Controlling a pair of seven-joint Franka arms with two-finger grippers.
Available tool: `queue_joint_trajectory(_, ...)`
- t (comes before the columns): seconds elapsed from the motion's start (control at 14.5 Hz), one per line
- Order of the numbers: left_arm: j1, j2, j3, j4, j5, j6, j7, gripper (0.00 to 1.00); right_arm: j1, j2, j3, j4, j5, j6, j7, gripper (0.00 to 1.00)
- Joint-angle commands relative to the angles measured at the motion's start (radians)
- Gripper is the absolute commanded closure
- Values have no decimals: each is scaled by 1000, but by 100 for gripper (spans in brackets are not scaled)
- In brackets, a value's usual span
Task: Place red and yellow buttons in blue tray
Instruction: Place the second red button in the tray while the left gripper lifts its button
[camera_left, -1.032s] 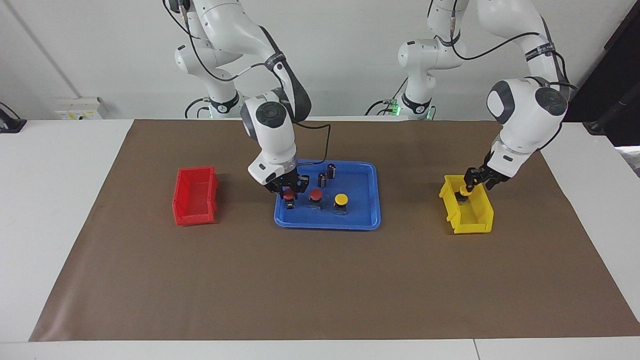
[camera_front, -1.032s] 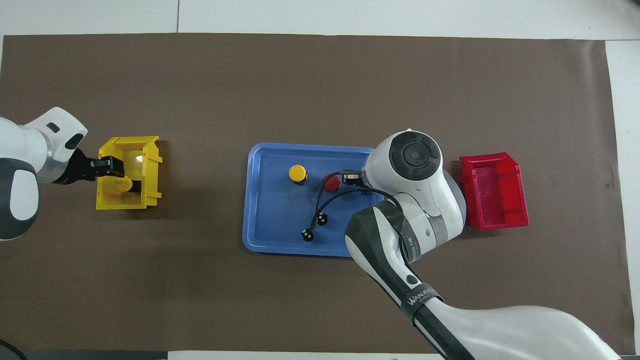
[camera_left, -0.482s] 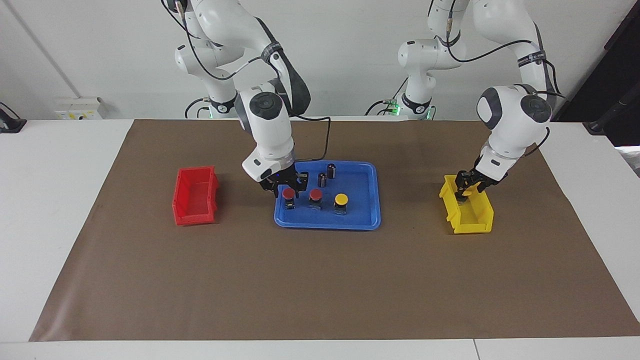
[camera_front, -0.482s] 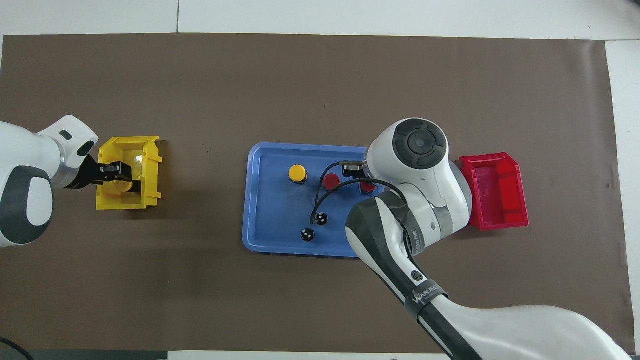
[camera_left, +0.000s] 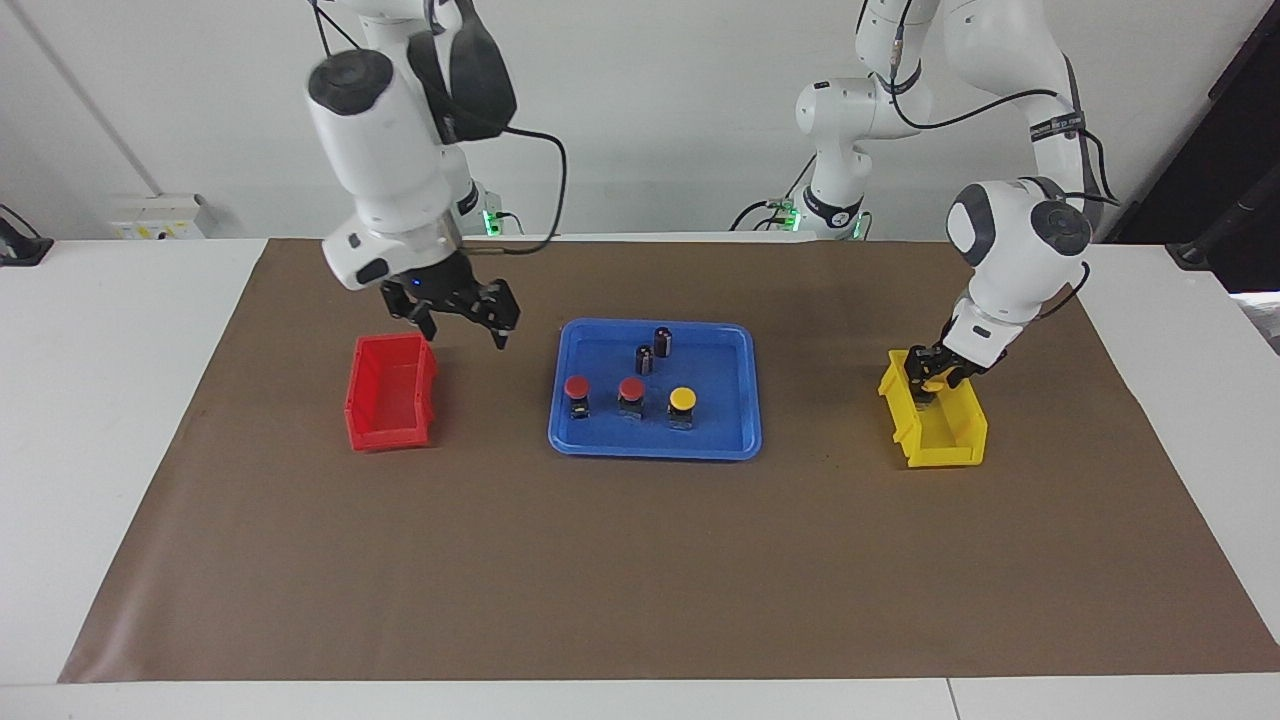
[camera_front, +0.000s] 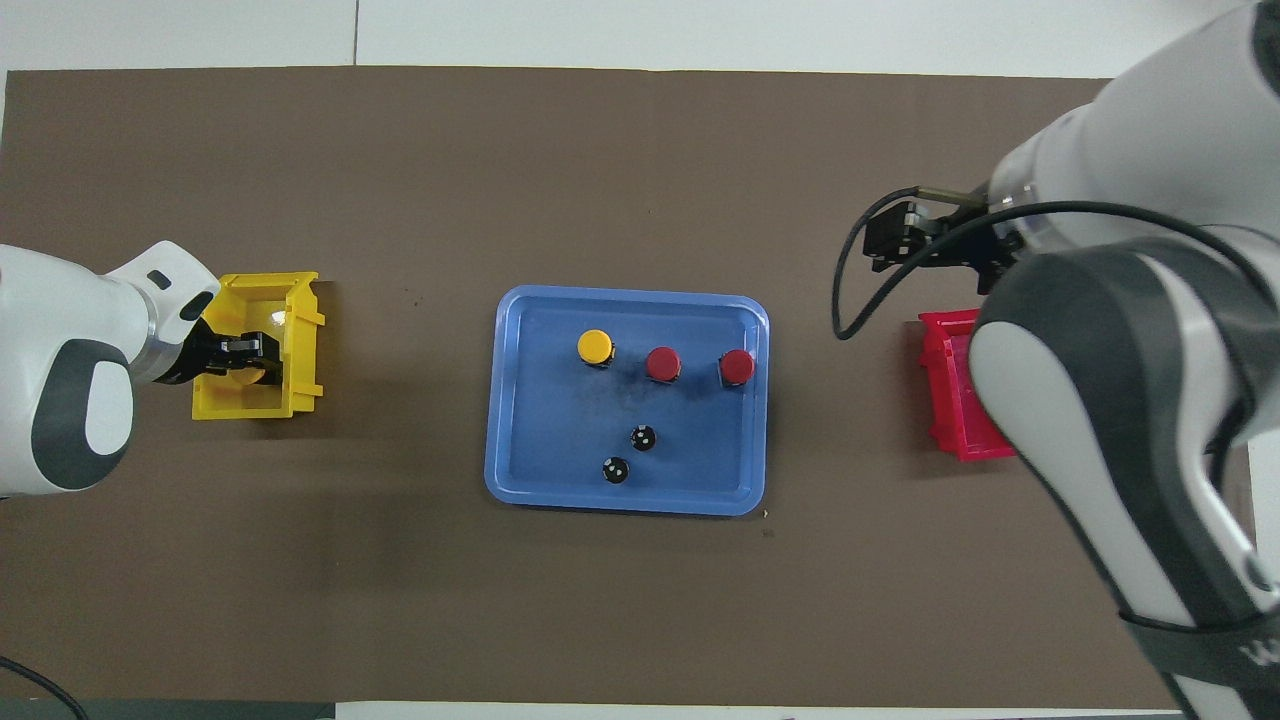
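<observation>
blue tray (camera_left: 742, 440) at the middle of the brown mat (camera_left: 640, 560), holding three capped buttons in a row: a yellow button (camera_left: 682, 400) toward the left arm's end, a middle red button (camera_left: 631, 389), and an end red button (camera_left: 577, 388) toward the right arm's end. two dark capless cylinders (camera_left: 653, 350) stand in the same tray, nearer to the robots than the row. a second yellow button (camera_front: 243, 368) is down inside the yellow bin (camera_left: 950, 440) at the left arm's end of the table. left gripper (camera_left: 930, 375) reaches into that bin with its fingers closing around the second yellow button. right gripper (camera_left: 462, 315) hangs in the air with fingers spread apart and nothing between them, over the mat between the red bin (camera_left: 388, 392) and the tray.
</observation>
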Motion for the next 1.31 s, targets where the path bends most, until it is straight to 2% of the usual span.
queue_joint_trajectory(0.0, 3, -15, 3, -25, -11, 27, 4, 89, -80, -15, 8, 61, -1, -126, -97, 0)
queue_joint_trajectory(0.07, 2, -10, 3, -13, -11, 22, 4, 98, -117, -26, 8, 64, -10, -163, -142, 0)
queue_joint_trajectory(0.28, -8, -7, 4, 82, 0, -78, 15, 98, -203, -57, 8, 86, -35, -255, -277, 0)
queue_joint_trajectory(0.48, -30, -10, -12, 347, 110, -366, 9, 99, -272, -69, 8, 60, -56, -274, -398, 0)
queue_joint_trajectory(0.55, -59, -1, -14, 431, 109, -434, -2, 99, -275, -89, -19, 28, -58, -251, -406, 0)
queue_joint_trajectory(0.62, -90, 20, -17, 463, 96, -436, -42, 98, -271, -107, -43, -18, -58, -213, -411, 0)
queue_joint_trajectory(0.69, -160, 28, -19, 451, 63, -388, -104, 98, -271, -121, -47, -57, -58, -191, -415, 0)
queue_joint_trajectory(0.89, -295, 77, -19, 405, 17, -291, -137, 99, -274, -124, -34, -57, -58, -194, -418, 0)
queue_joint_trajectory(1.1, -363, 149, -19, 403, -23, -205, -139, 98, -266, -126, -35, -51, -60, -197, -446, 0)
queue_joint_trajectory(1.24, -415, 183, -19, 405, -43, -145, -210, 99, -265, -124, -34, -40, -61, -197, -446, 0)
